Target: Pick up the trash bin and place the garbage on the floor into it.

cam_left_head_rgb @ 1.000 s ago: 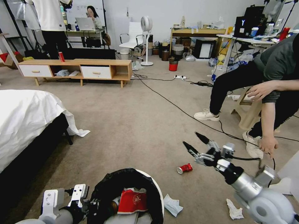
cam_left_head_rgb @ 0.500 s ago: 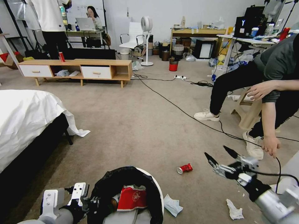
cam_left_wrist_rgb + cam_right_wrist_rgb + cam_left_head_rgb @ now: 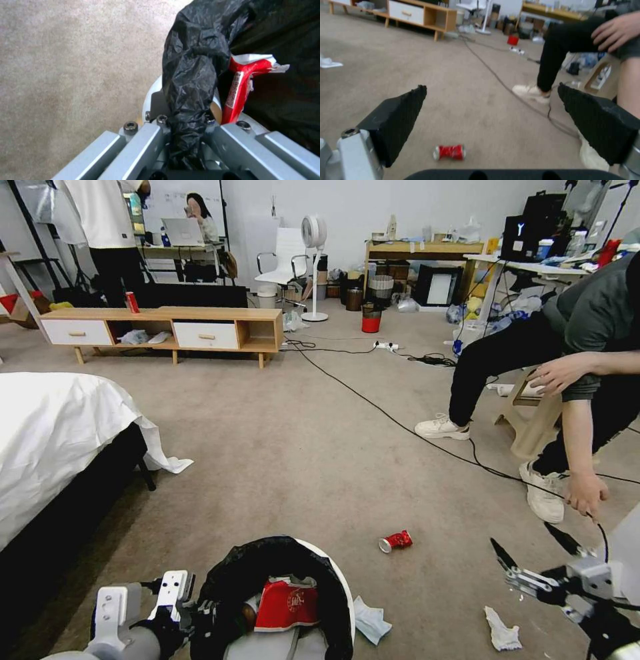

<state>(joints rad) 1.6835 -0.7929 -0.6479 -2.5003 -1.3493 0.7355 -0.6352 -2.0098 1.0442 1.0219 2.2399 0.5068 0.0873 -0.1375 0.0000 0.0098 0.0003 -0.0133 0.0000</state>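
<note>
The trash bin (image 3: 341,581), white with a black bag over its rim, is at the bottom centre of the head view. My left gripper (image 3: 190,613) is shut on its rim, and the bag (image 3: 188,82) is pinched between the fingers. A red snack packet (image 3: 287,605) lies inside the bin. On the floor (image 3: 300,460) lie a crushed red can (image 3: 395,541), a tissue (image 3: 369,619) beside the bin and another tissue (image 3: 501,629). My right gripper (image 3: 523,537) hangs open and holds nothing, to the right of the can (image 3: 449,152) and above the second tissue.
A bed with a white sheet (image 3: 53,433) fills the left. A black cable (image 3: 400,427) crosses the carpet. A seated person's shoes (image 3: 441,428) and hand (image 3: 587,493) are close to my right gripper. A low wooden cabinet (image 3: 160,323) and a small red bin (image 3: 371,322) stand far back.
My right gripper has swung rightward and down, from above the crushed can to near the right edge, staying open. The left gripper and the bin have held still.
</note>
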